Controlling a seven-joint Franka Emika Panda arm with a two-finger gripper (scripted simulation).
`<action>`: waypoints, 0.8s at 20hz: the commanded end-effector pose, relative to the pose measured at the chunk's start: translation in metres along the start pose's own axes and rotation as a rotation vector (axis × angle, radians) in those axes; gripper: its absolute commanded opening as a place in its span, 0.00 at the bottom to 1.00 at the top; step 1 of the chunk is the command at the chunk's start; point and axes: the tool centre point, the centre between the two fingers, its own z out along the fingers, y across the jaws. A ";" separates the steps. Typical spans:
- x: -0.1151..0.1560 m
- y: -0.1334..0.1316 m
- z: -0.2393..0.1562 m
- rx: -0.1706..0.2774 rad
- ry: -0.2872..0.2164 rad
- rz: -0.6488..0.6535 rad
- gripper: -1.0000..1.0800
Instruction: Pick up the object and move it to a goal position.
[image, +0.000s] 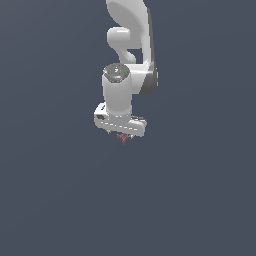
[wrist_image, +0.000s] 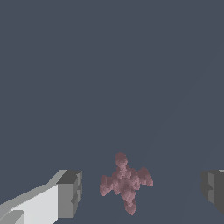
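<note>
The object (wrist_image: 125, 183) is a tiny dark red, lumpy thing with short prongs in a cross shape. In the wrist view it sits between my two fingers, nearer the white-and-grey finger (wrist_image: 68, 194) than the other grey one (wrist_image: 214, 190), and touches neither. My gripper (wrist_image: 140, 192) is open with a wide gap. In the exterior view the white gripper (image: 123, 134) points straight down, and the object (image: 123, 139) shows as a small red speck just under the hand.
The surface is a plain dark blue-grey all around (image: 60, 200). The white arm (image: 127, 30) rises from the hand to the upper edge of the exterior view. No other objects or marker show.
</note>
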 end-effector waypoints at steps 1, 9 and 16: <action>-0.006 -0.001 0.006 0.002 0.000 0.061 0.96; -0.028 -0.001 0.026 0.008 0.001 0.279 0.96; -0.046 0.000 0.040 0.011 0.002 0.451 0.96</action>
